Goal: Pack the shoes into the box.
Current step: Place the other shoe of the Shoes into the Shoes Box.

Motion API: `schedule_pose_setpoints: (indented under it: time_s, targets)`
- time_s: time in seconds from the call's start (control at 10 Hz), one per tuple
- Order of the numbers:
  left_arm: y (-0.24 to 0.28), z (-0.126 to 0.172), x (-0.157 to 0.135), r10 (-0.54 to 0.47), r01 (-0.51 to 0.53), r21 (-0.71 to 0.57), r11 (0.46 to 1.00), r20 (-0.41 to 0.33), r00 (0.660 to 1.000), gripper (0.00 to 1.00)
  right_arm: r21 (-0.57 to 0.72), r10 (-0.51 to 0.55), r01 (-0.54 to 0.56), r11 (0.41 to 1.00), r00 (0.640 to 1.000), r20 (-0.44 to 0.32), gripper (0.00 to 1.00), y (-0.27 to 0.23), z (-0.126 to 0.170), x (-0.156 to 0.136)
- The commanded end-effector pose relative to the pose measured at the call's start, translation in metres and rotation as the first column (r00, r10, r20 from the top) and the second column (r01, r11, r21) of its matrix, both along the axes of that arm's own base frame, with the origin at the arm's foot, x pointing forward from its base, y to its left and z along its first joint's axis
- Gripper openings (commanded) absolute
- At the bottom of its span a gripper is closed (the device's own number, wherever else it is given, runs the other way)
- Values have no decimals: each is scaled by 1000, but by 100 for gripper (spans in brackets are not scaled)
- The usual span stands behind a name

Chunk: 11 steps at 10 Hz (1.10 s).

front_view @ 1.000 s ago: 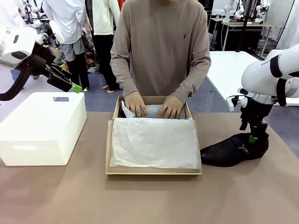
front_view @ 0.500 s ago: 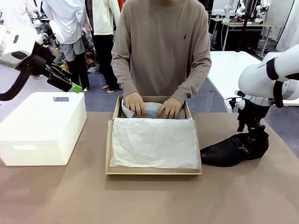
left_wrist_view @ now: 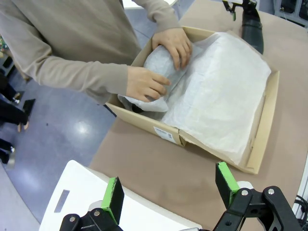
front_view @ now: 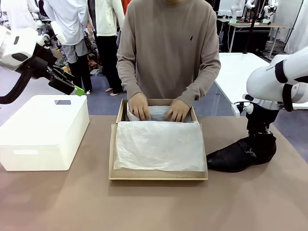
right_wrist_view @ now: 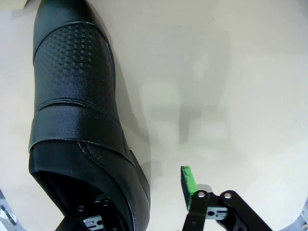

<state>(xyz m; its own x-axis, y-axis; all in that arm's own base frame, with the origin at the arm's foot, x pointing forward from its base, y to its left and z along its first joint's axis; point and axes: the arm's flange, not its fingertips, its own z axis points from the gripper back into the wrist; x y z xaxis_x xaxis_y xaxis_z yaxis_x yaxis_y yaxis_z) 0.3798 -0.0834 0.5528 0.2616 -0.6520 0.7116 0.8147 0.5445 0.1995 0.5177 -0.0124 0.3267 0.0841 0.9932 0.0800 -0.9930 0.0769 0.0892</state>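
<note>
Black glossy shoe [front_view: 240, 154] is lying on the table [front_view: 154, 207] just to the right of the box [front_view: 113, 154]. Its long axis is running sideways across the table, pointed toe just beside the box's right edge and heel away from it. Right gripper [front_view: 261, 141] is sitting straight down on the heel end, so the right arm is by far the nearer one. In the right wrist view the jaws are straddling the shoe's side wall at the opening: one finger is down inside the shoe, while the other's green pad [right_wrist_view: 187, 185] is standing outside with a strip of bare table between it and the leather. That makes them partly parted and not clamping yet, I'd judge. To pack it, the shoe is needing a lift and a carry leftward, toe first, over the box edge. The person's hands [front_view: 139, 107] are pressing white tissue paper [front_view: 159, 147] into the far part of the box, right where the shoe is wanting to go. Left gripper [front_view: 77, 90] is hanging high over the white box [front_view: 43, 130], jaws spread wide and gripping nothing, well apart from the shoe.
</note>
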Motion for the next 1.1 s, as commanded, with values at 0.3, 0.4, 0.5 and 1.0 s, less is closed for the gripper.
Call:
schedule_pose_setpoints:
  time_s: [0.3, 0.4, 0.5, 1.0]
  targets:
    - [0, 0, 1, -4, 4, -13, 1000, 4, 1000, 100, 20, 53, -53, 998, 998, 19, 0, -10, 6, -2]
    - [0, 0, 1, -4, 4, -13, 1000, 4, 1000, 100, 22, 49, -50, 999, 998, 25, 0, -12, 9, -3]
    - [0, 0, 1, -4, 4, -13, 1000, 4, 1000, 100, 27, 41, -42, 999, 999, 36, 0, -15, 13, -3]
    - [0, 0, 1, -4, 4, -13, 1000, 4, 1000, 100, -6, 2, -1, 1000, 1000, 28, 0, -18, 42, 6]
